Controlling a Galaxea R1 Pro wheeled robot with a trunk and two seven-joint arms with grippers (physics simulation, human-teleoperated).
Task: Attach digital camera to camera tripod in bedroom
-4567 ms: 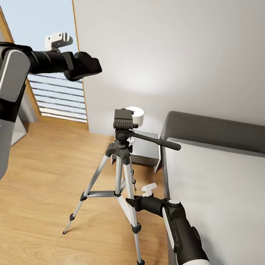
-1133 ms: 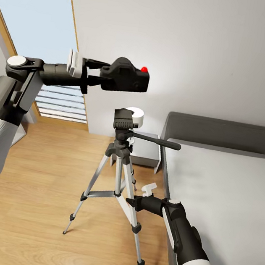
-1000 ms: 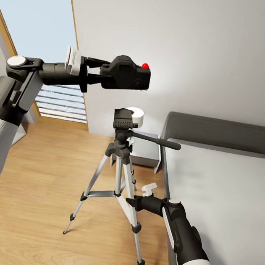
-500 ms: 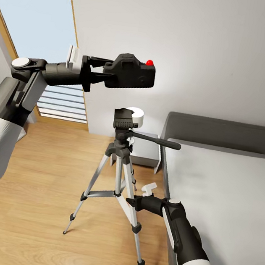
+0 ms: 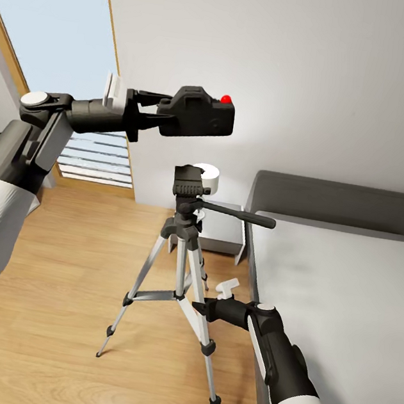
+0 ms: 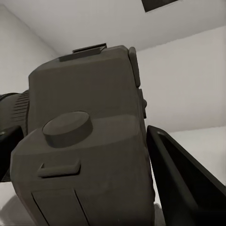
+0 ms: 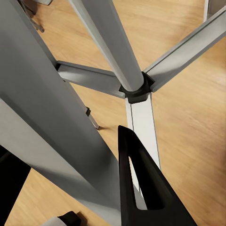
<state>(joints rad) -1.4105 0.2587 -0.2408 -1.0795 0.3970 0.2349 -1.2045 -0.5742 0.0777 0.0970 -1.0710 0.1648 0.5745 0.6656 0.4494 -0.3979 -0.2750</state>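
Left gripper (image 5: 152, 112), out level from the left: fingers clamped on the digital camera (image 5: 199, 113), one dark finger (image 6: 181, 181) pressed along the body's flank in the wrist view.

Camera hangs in the air above the camera tripod (image 5: 185, 251), well clear of the pan head (image 5: 187, 183) and about directly over it. Body upright, red button (image 5: 226, 99) on top; long axis roughly level, running left-right. Which way the lens faces: cannot tell.

Step in hand, by my reading: carry and line-up over the mount. Next move likely needs a straight descent, base flat onto the head plate.

Right gripper (image 5: 199, 307), low beside the tripod: closed round a silver leg (image 7: 56, 127), apparently steadying the stand.

Bed (image 5: 343, 294) lies right of the tripod.
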